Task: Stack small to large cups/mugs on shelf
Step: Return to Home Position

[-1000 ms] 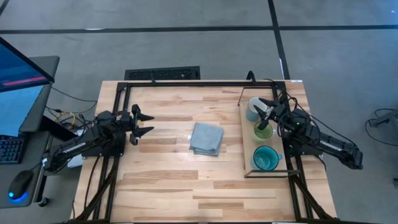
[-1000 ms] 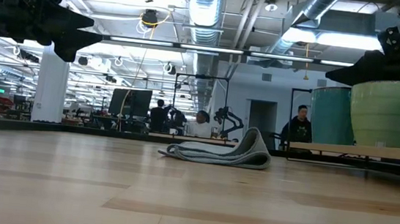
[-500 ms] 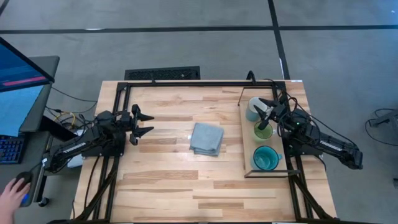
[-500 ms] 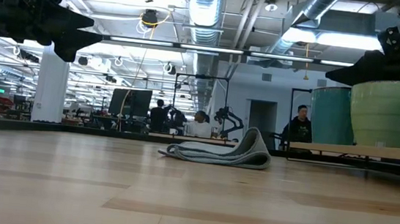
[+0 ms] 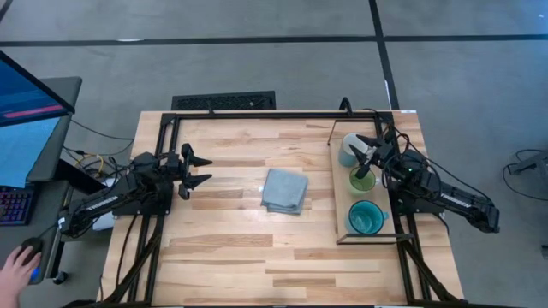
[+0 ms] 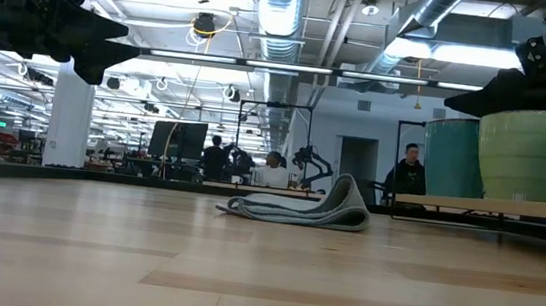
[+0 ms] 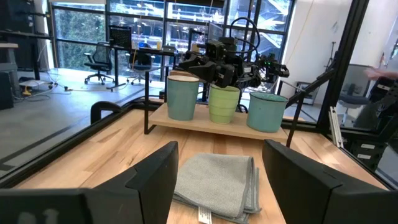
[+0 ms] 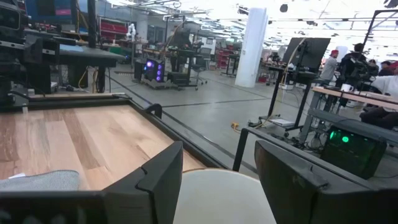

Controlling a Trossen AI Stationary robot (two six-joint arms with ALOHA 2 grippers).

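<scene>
Long light-wood wire-framed shelf (image 5: pixel 341 201) on wooden table (image 5: pixel 240 257), right side, lengthwise far-to-near: teal-blue mug (image 5: pixel 366 219) nearest, light green mug (image 5: pixel 361 180) middle, blue mug (image 5: pixel 348 147) with white inside farthest. Side-on row from left wrist and low views. Over farthest mug, right gripper (image 5: pixel 360 146) half open; left gripper (image 5: pixel 208 169) half open too, opposite side.

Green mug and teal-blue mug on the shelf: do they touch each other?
Apart. The left wrist view shows a clear gap between the green mug and the teal-blue mug.

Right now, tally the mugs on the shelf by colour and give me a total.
Green mug: 1
Blue mug: 2
Total: 3
</scene>
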